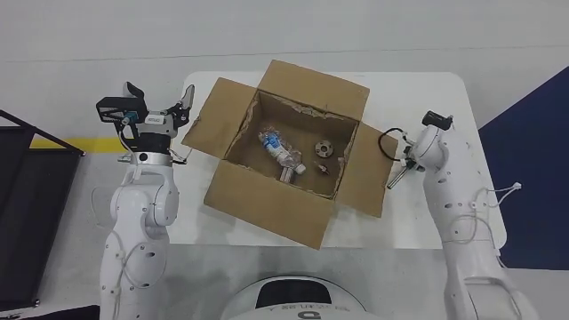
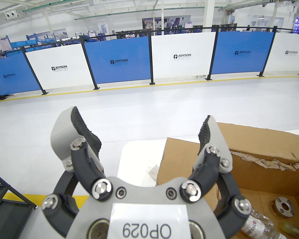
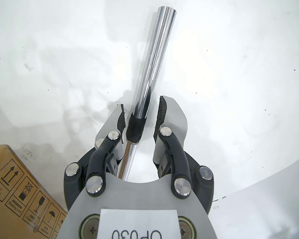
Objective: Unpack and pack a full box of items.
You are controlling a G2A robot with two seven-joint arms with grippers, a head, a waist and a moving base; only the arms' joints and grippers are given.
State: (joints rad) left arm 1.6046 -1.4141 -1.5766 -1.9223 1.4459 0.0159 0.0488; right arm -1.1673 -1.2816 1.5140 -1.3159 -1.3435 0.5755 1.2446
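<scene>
White table [image 1: 418,93]; black rack [image 1: 22,213] beside it; blue-white fence panels [image 2: 129,58] beyond.

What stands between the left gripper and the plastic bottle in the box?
The opened side flap of the box and the wall under it lie between the left gripper, fingers open, and the plastic bottle on the box floor. From above, nothing visible covers the bottle.

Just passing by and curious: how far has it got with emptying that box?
Early on, it seems. A shiny metal rod is out, over the table between the right gripper's slightly parted fingers. The left gripper hangs open and empty beside the box. A plastic bottle, a metal flange and a small item lie inside, yet to come out.
</scene>
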